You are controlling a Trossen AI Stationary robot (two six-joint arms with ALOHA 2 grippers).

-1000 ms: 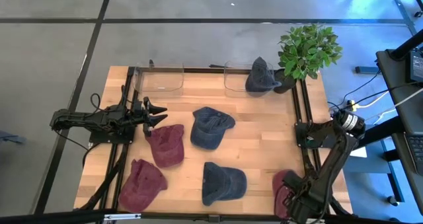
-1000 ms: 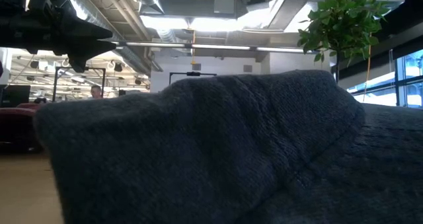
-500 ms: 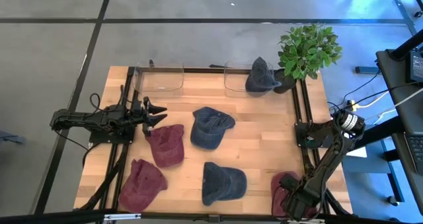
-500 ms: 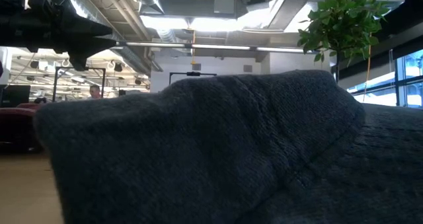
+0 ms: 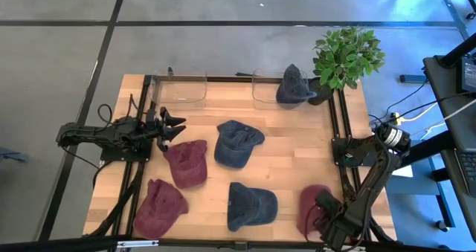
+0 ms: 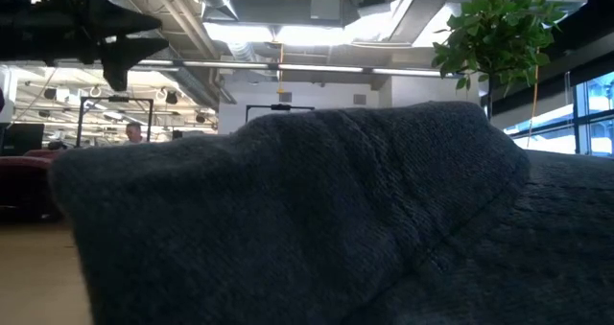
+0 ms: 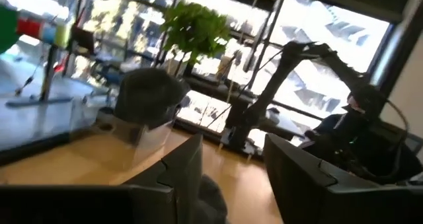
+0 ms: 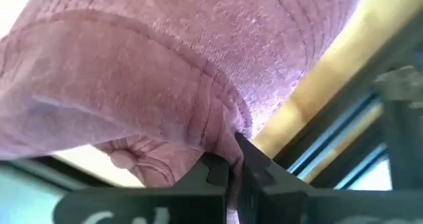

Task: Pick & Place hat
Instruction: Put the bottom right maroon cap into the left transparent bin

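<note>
Several caps lie on the wooden table point(image 5: 290, 163). Two are maroon point(image 5: 187, 163) point(image 5: 160, 206) and two are blue point(image 5: 238, 142) point(image 5: 251, 205). A dark blue hat point(image 5: 295, 85) point(image 7: 149, 95) sits on a clear bin at the far edge. Another maroon hat point(image 5: 311, 206) point(image 8: 198, 59) is at the near right corner, and my right gripper point(image 5: 327, 211) point(image 8: 232, 154) is shut on it. My left gripper point(image 5: 177, 126) point(image 7: 231, 171) hovers open over the left side, just beyond the far maroon cap. The near blue cap point(image 6: 336, 220) fills the low view. My right gripper pinches a bunched fold of the maroon hat's cloth point(image 8: 228, 128) between its two shut fingers point(image 8: 215, 174), beside a stitched seam. The fingers come from the table's right side. The rest of the hat spreads beyond the fingertips; whether it is clear of the table I cannot tell.
Two clear bins point(image 5: 184, 88) point(image 5: 268, 88) stand at the far edge. A potted plant point(image 5: 346, 55) is at the far right corner. Black frame rails point(image 5: 338, 126) run along the table's left and right sides. Bare wood shows between the caps.
My right gripper has shut on the maroon hat at the near right corner. The hat has shifted a little toward the table's left and shows more fully. My left gripper has risen slightly.
</note>
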